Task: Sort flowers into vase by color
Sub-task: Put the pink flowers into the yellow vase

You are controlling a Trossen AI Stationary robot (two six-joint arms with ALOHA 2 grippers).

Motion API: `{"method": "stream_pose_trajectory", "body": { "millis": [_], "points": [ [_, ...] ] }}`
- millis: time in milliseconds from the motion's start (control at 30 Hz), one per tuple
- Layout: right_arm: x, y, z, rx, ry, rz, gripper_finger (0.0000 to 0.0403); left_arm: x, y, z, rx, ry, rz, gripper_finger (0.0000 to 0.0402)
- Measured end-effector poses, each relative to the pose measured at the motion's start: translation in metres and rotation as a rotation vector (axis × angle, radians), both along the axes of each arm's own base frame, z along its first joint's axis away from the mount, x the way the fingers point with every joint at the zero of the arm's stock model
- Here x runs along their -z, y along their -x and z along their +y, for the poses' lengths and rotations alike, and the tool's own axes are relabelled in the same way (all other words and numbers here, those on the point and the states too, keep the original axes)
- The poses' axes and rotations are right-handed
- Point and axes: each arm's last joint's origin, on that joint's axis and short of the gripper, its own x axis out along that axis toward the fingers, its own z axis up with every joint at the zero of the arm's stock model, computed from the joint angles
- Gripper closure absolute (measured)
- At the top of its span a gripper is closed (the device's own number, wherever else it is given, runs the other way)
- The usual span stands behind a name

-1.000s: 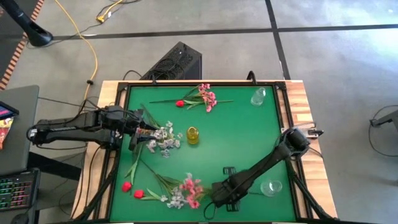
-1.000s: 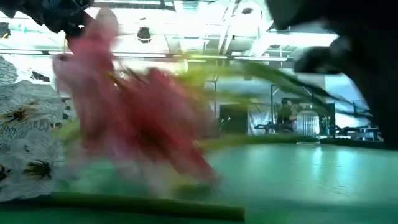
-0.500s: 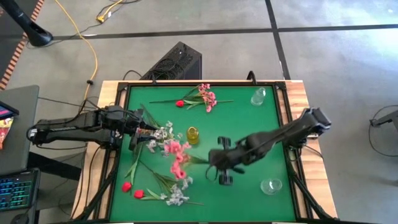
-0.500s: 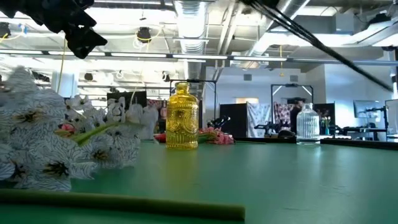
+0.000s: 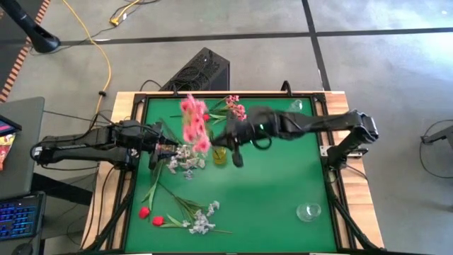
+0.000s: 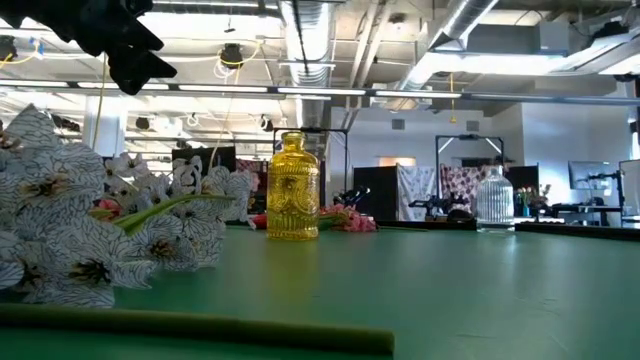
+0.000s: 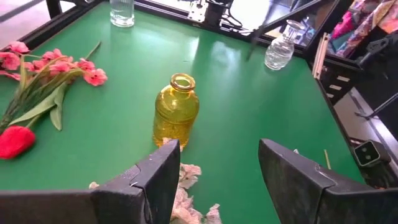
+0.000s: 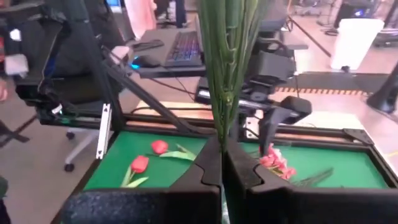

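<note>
The right hand (image 5: 225, 138) is clamped low on the pink spray's (image 5: 192, 122) thin stem, upper centre above the yellow vase (image 5: 219, 154) (light, floppy, top-heavy; grip near the base). Left hand (image 7: 214, 165), apart, waits at the worktop's (image 5: 283, 177) left.

**A:** What does the level view across the table show?

**B:** A green table (image 6: 460, 290) stretches away toward a bright, busy room. Nearest, at one side, lies a spray of white blossoms (image 6: 60, 230) with dark veins and dark centres. A thick green stem (image 6: 200, 325) lies along the near edge.

**A:** Any vases?

**B:** A yellow glass bottle vase (image 6: 293, 187) stands upright near the table's middle. Some pink blossoms (image 6: 350, 220) lie just behind it. A clear glass vase (image 6: 494, 198) stands farther back, toward the far edge.

**A:** Is a robot arm visible?

**B:** A dark part of one (image 6: 115, 40) hangs above the white blossoms. I cannot tell whether its claw is open.
</note>
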Motion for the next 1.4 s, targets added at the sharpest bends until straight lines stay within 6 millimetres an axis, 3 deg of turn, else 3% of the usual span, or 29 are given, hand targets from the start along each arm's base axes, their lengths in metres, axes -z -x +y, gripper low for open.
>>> {"method": "stream_pose_trajectory", "body": {
  "millis": [300, 500, 667, 1000, 1400],
  "points": [
    [-0.002, 0.003, -0.046, -0.051, 0.085, -0.046, 0.0381, 0.0, 0.0, 0.002, -0.091, 0.02, 0.002, 0.0195],
    [0.026, 0.006, -0.077, -0.084, -0.001, -0.2, 0.0381, 0.0, 0.0, 0.004, -0.153, 0.029, 0.001, 0.0195],
    [0.037, 0.018, -0.079, -0.077, -0.022, -0.203, 0.0381, 0.0, 0.0, 0.005, -0.205, 0.026, 0.0, 0.0195],
    [0.064, 0.021, -0.081, -0.07, -0.012, -0.161, 0.0381, 0.0, 0.001, 0.008, -0.301, 0.015, -0.007, 0.0195],
    [0.067, 0.02, -0.086, -0.079, -0.005, -0.162, 0.0381, -0.001, 0.001, 0.009, -0.365, 0.062, -0.023, 0.0195]
  ]
}}
